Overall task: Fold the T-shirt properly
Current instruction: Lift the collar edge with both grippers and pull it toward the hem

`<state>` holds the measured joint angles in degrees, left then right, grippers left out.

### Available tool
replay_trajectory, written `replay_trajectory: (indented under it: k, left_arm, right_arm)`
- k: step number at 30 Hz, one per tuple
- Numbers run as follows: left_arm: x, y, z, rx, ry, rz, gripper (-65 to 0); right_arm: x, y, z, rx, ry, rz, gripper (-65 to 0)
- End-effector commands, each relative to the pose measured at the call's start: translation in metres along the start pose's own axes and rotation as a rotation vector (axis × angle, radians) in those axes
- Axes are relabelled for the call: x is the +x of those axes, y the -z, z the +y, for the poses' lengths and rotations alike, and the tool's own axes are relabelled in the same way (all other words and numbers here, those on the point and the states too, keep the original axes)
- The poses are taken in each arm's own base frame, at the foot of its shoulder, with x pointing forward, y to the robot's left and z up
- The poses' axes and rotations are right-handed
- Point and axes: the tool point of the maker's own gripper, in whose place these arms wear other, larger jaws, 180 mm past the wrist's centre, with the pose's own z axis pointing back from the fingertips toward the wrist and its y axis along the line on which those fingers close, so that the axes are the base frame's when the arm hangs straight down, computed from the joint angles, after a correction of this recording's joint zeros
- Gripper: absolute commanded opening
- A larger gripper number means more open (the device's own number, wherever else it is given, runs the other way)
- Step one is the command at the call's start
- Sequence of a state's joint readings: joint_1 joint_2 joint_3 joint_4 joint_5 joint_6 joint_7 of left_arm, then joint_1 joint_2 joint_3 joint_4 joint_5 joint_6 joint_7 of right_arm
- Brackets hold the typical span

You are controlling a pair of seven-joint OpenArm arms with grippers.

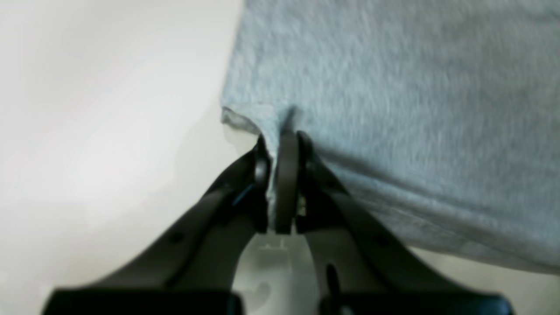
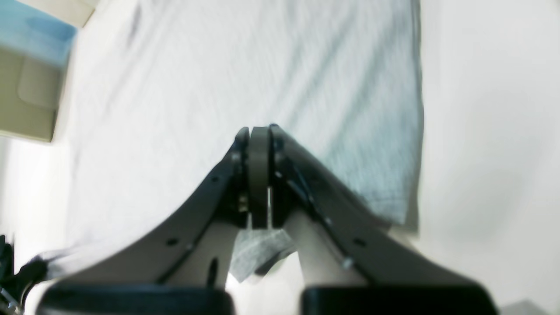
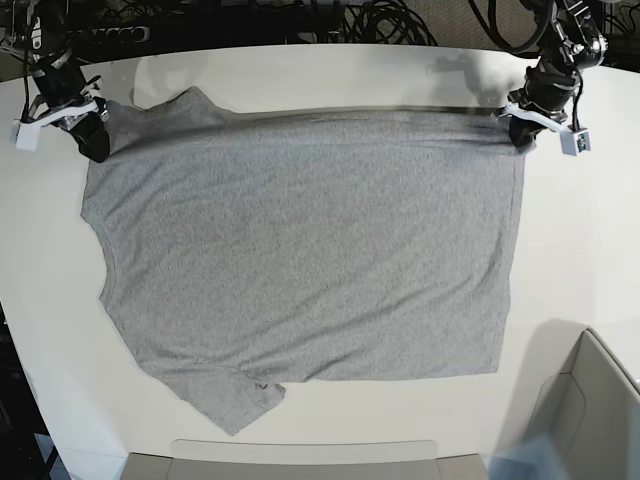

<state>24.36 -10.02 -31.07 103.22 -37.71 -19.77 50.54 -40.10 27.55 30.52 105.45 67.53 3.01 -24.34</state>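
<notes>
Base view: both black grippers, left gripper (image 3: 512, 127) and right gripper (image 3: 92, 143), are pinching the heather-grey cotton T-shirt's (image 3: 300, 250) far edge over the white tabletop (image 3: 600, 260), probably readying the first fold toward the near edge.

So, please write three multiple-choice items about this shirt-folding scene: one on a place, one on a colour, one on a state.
1. Where on the T-shirt does the left gripper hold, seen in the base view?
A. the top right corner
B. the bottom sleeve
C. the middle of the fabric

2. What colour is the T-shirt?
A. navy blue
B. heather grey
C. red

3. How do the jaws of the right gripper stand?
A. wide open above the table
B. closed on fabric
C. out of view

Answers:
1. A, because the base view shows the left gripper at the shirt's top right corner.
2. B, because the cloth is mottled grey in all three views.
3. B, because the right wrist view shows the jaws pressed together with a bit of grey fabric below them.
</notes>
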Motion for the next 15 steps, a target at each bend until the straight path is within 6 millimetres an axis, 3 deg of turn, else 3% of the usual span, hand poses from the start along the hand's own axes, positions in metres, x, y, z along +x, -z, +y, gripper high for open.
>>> replay_trajectory:
  k: [1,7,15]
  left_arm:
    - [0.014,-0.002,-0.005,-0.019,0.013,-0.045,-65.0]
    - [0.038,0.008,-0.019,-0.046,0.006,-0.049,-65.0]
    - [0.06,0.023,-0.021,-0.03,-0.086,-0.081,-65.0]
  right_arm:
    - [0.017,0.001,0.008,0.031,-0.027,-0.031,-65.0]
    - [0.035,0.025,0.017,0.019,-0.141,-0.021,-65.0]
    - [0.051,0.05,0.03,-0.018,-0.251,-0.004,-65.0]
